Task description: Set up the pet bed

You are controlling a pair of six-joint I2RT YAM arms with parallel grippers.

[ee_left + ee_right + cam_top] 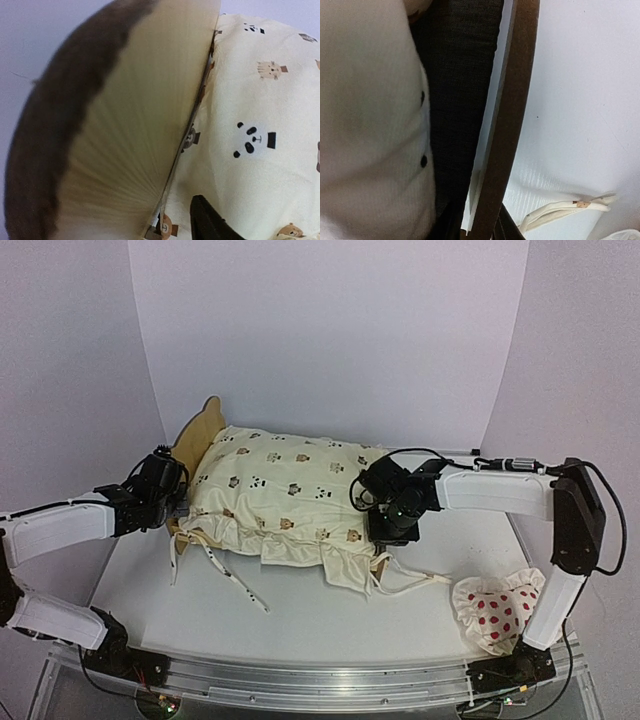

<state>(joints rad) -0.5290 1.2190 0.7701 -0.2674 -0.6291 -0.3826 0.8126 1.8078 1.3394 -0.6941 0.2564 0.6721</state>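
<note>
Most of the pet bed (203,428) is hidden under a cream printed cover (285,490). It lies across the far middle of the white table (330,625), with its scalloped plywood headboard showing at the far left. The left gripper (172,502) sits by that end. Its wrist view shows just 1 dark finger (207,222) over the cloth, so I cannot tell how its jaws stand. The right gripper (388,530) is opening around the smooth foot rail (512,100), beside coarse dark felt (460,100). A ruffled red-dotted pillow (495,610) lies near right.
</note>
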